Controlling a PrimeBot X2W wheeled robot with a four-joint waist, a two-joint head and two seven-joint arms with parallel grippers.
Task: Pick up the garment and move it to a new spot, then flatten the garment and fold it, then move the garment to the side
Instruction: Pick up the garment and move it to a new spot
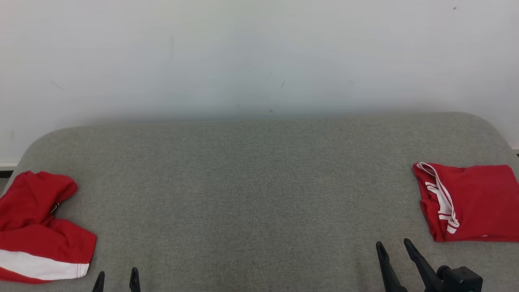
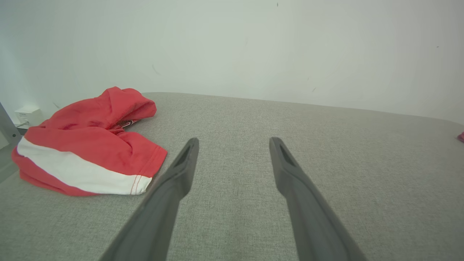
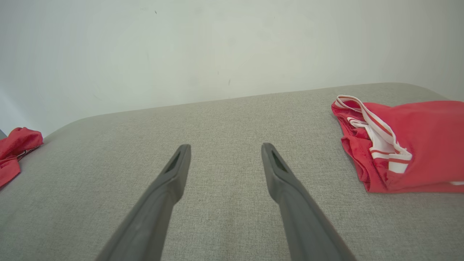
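Red crumpled garment (image 1: pixel 40 227) lying at the table's (image 1: pixel 259 182) left edge, folded garment (image 1: pixel 474 202) at right, left end effector (image 1: pixel 117 272) and right end effector (image 1: pixel 393 242) both released, empty: probably best to pinch a thick ridge with the left, lift clear, carry centreward.

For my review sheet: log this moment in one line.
left claw open, empty | right claw open, empty | crumpled garment left | folded garment right

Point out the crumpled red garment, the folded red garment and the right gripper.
crumpled red garment (image 1: pixel 40 219), head view, its red middle.
folded red garment (image 1: pixel 482 198), head view, its flat red top.
right gripper (image 1: pixel 393 242), head view, between its open fingertips.
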